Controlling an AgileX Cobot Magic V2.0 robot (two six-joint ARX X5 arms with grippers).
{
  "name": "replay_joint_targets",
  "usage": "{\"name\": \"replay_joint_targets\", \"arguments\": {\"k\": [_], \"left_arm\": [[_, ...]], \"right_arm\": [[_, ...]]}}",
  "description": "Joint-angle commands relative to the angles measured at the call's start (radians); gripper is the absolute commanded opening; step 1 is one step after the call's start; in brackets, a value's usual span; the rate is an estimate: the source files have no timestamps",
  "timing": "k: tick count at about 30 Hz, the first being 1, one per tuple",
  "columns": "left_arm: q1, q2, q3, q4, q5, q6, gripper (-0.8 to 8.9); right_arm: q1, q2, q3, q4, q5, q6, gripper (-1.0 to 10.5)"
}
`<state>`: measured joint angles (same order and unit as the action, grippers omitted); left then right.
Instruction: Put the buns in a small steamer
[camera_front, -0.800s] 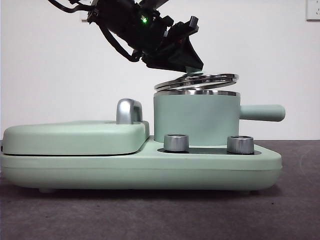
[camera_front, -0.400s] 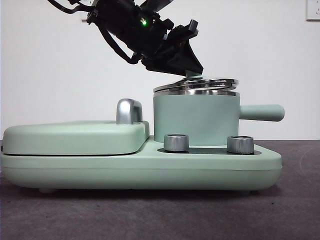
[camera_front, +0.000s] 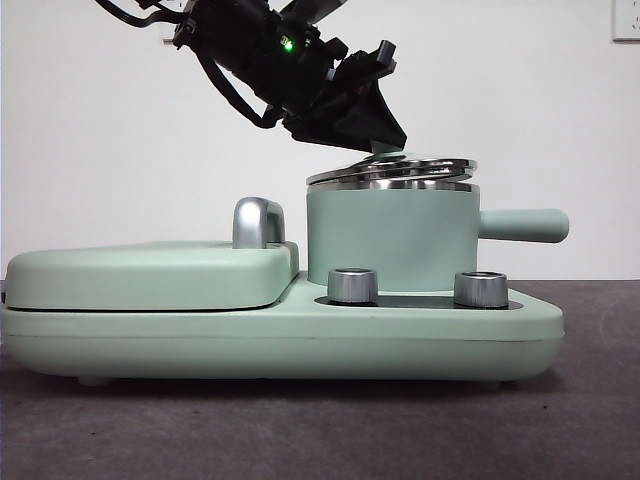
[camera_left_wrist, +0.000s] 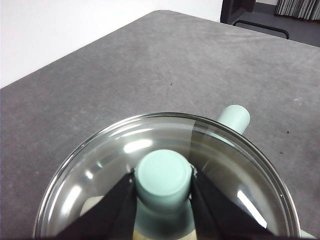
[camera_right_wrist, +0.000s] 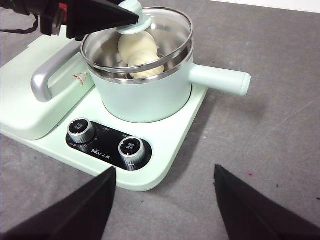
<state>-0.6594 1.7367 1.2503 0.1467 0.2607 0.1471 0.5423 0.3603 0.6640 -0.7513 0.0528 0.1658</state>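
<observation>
The mint-green small steamer (camera_front: 392, 240) stands on the right of its base, its side handle (camera_front: 525, 225) pointing right. Its glass lid (camera_front: 395, 168) rests slightly tilted on the steel rim. My left gripper (camera_front: 385, 145) is shut on the lid's green knob (camera_left_wrist: 164, 179), and it also shows in the right wrist view (camera_right_wrist: 131, 15). Two cream-white buns (camera_right_wrist: 136, 50) lie inside the steamer (camera_right_wrist: 145, 85), seen through the lid (camera_right_wrist: 150, 35). My right gripper (camera_right_wrist: 165, 200) is open and empty, held above the table in front of the appliance.
The flat mint-green griddle lid (camera_front: 150, 272) with a chrome handle (camera_front: 257, 222) lies closed left of the steamer. Two steel dials (camera_front: 352, 285) sit on the base front. The grey table (camera_front: 590, 400) runs around the appliance.
My left gripper has lowered the lid from a clear tilt above the pot down onto the steel rim. Between half a second ago and now nothing has moved.
</observation>
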Motion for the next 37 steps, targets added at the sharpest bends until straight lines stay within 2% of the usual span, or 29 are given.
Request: {"name": "replay_joint_targets", "arguments": {"k": [1, 7, 22, 32, 37], "left_arm": [[-0.011, 0.017, 0.034, 0.016, 0.002, 0.023, 0.14], [-0.016, 0.025, 0.034, -0.009, 0.002, 0.05, 0.14], [-0.03, 0.063, 0.034, -0.022, -0.033, 0.054, 0.15], [-0.029, 0.061, 0.034, -0.091, -0.036, 0.055, 0.15], [-0.031, 0.055, 0.046, -0.124, -0.082, 0.107, 0.15]], "right_arm": [[0.005, 0.004, 0.009, 0.011, 0.002, 0.01, 3.0], [0.005, 0.004, 0.009, 0.011, 0.002, 0.002, 3.0], [0.005, 0.004, 0.009, 0.01, 0.001, 0.003, 3.0], [0.005, 0.004, 0.009, 0.01, 0.001, 0.003, 3.0], [0.005, 0.004, 0.009, 0.01, 0.001, 0.003, 3.0]]}}
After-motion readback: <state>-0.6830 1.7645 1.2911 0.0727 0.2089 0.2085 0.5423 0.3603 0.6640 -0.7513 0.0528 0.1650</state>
